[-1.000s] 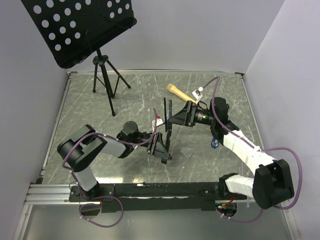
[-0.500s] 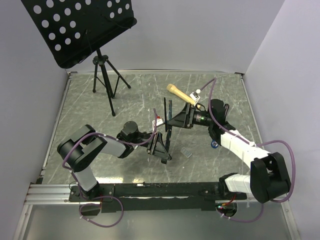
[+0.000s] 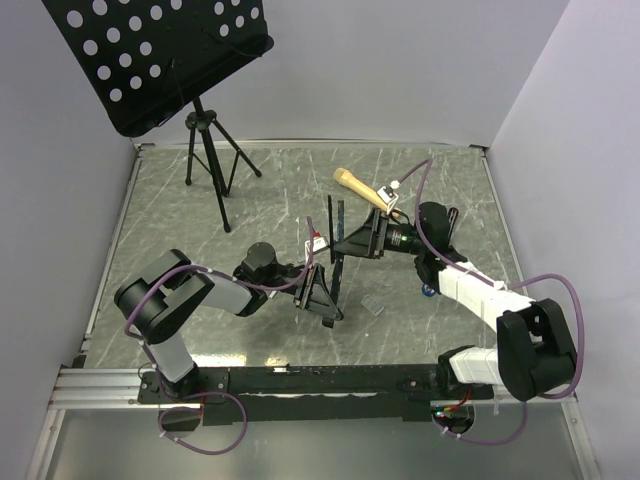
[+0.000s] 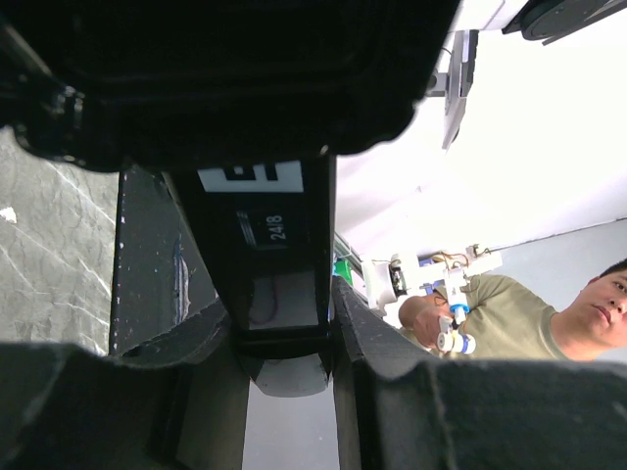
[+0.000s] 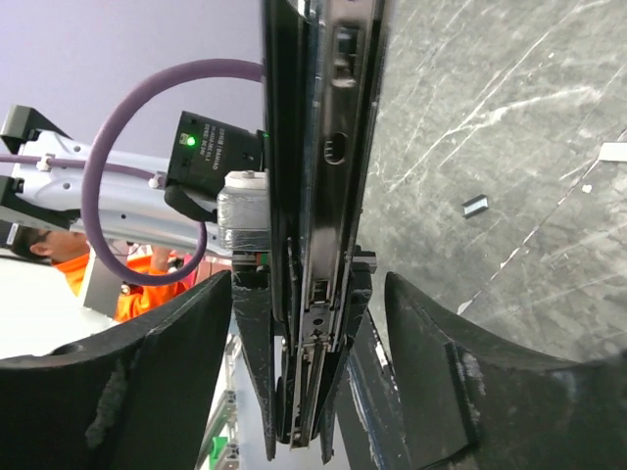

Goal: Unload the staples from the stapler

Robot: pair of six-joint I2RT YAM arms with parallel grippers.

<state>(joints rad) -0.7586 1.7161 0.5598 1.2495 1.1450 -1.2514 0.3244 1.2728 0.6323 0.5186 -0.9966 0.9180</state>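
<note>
We can read one marking clearly: the number 24/8, in pale digits on a small dark label [image 4: 265, 228] on the black stapler [image 4: 220, 257], seen from the left wrist. Just above it, a white label [image 4: 250, 177] carries bold dark characters, half hidden, which we cannot make out.

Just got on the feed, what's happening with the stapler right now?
The left hand clamps the stapler at its lower end, holding it opened and upright over the table. The right hand straddles the raised arms with gaps on both sides, so no grip yet. What look like staples lie on the table nearby.
</note>
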